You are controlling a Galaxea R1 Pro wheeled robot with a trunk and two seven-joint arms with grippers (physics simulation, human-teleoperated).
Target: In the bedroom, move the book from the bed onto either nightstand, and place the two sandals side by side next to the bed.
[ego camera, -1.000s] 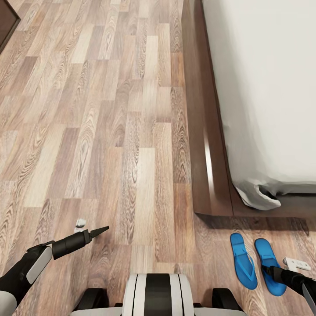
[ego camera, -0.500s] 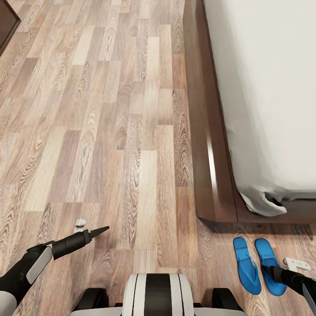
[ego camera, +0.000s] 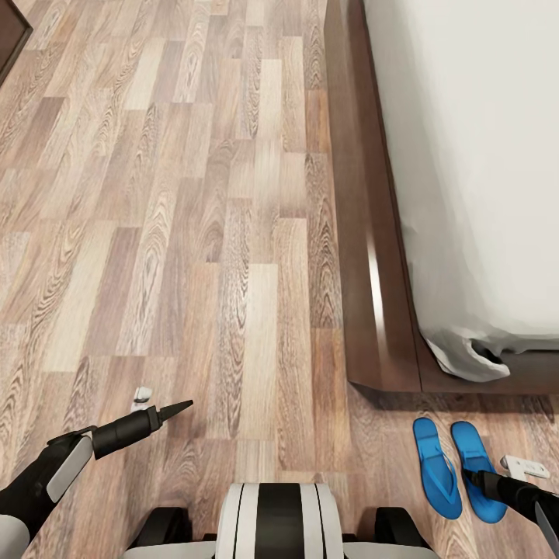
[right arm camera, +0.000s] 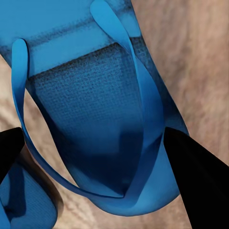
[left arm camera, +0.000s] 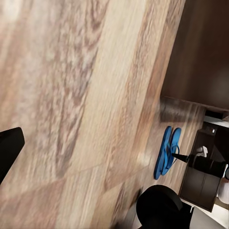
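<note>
Two bright blue sandals lie side by side on the wood floor just off the bed's near corner, the left sandal point(ego camera: 436, 468) beside the right sandal point(ego camera: 473, 458). My right gripper point(ego camera: 468, 476) hangs low over the right sandal. In the right wrist view its two black fingers point(right arm camera: 198, 179) stand open on either side of that sandal's point(right arm camera: 95, 119) strap end. My left gripper point(ego camera: 180, 407) hovers open over bare floor, far from the sandals point(left arm camera: 167, 151). The bed's dark frame point(ego camera: 365, 233) and grey mattress point(ego camera: 481, 155) run up the right. The book is out of view.
Wood-plank floor point(ego camera: 194, 233) spreads wide to the left of the bed. A corner of dark furniture point(ego camera: 9, 35) shows at the far top left. A dark cabinet point(left arm camera: 202, 186) stands beyond the sandals in the left wrist view. My base point(ego camera: 279, 520) is at the bottom.
The whole view has shifted slightly, so the bed corner and sandals sit a little lower and further right in the picture. Both arms hold the same pose.
</note>
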